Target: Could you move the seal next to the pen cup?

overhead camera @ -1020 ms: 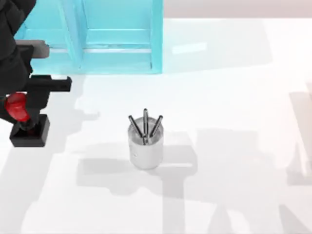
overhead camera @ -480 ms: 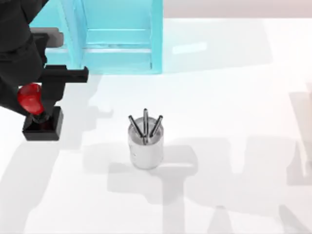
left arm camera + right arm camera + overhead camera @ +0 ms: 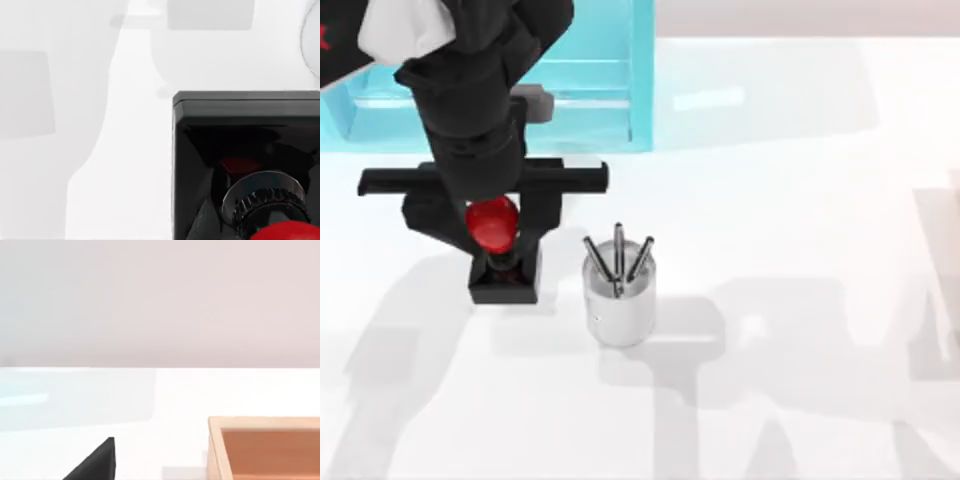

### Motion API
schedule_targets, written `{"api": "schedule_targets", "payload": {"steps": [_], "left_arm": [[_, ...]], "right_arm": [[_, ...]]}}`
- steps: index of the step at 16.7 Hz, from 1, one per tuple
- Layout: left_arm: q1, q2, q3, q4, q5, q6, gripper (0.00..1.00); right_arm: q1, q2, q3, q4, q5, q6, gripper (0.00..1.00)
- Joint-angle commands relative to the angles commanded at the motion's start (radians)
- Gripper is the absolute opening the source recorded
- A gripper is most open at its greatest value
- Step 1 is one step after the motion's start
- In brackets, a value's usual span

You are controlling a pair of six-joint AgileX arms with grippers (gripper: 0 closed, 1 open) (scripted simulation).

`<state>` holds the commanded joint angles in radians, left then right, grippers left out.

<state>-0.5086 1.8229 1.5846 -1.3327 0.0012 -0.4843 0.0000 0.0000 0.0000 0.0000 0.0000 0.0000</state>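
While the left gripper [image 3: 492, 228] hangs over the table's left-centre, its 2 fingers are clamped on the red knob of the seal [image 3: 501, 262], which sits just to the left of the pen cup [image 3: 618, 300] with a narrow gap between them. Whether the black base rests on the table [image 3: 800, 200] or floats just above it, I cannot tell. From the left wrist view the seal [image 3: 247, 165] shows its square block, a ridged metal collar and the red knob.

I judge it a small, rigid, fairly light piece. The glossy rounded knob looks slippery, so a hold low on the knob, close to the collar, seems safest. The cup, with its 3 pens, looks tall and easy to tip.

A blue rack [image 3: 560, 80] stands behind. The right arm is parked off to the right, near a wooden box [image 3: 265, 450].
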Motion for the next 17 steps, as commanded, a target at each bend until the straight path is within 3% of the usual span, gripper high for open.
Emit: {"api": "schedule_targets", "payload": {"steps": [15, 17], "left_arm": [[-0.011, 0.008, -0.057, 0.065, 0.0, -0.011, 0.0], [-0.011, 0.008, -0.057, 0.065, 0.0, -0.011, 0.15]], "right_arm": [[0.0, 0.0, 0.0, 0.0, 0.0, 0.0, 1.0], [0.0, 0.0, 0.0, 0.0, 0.0, 0.0, 1.0]]}}
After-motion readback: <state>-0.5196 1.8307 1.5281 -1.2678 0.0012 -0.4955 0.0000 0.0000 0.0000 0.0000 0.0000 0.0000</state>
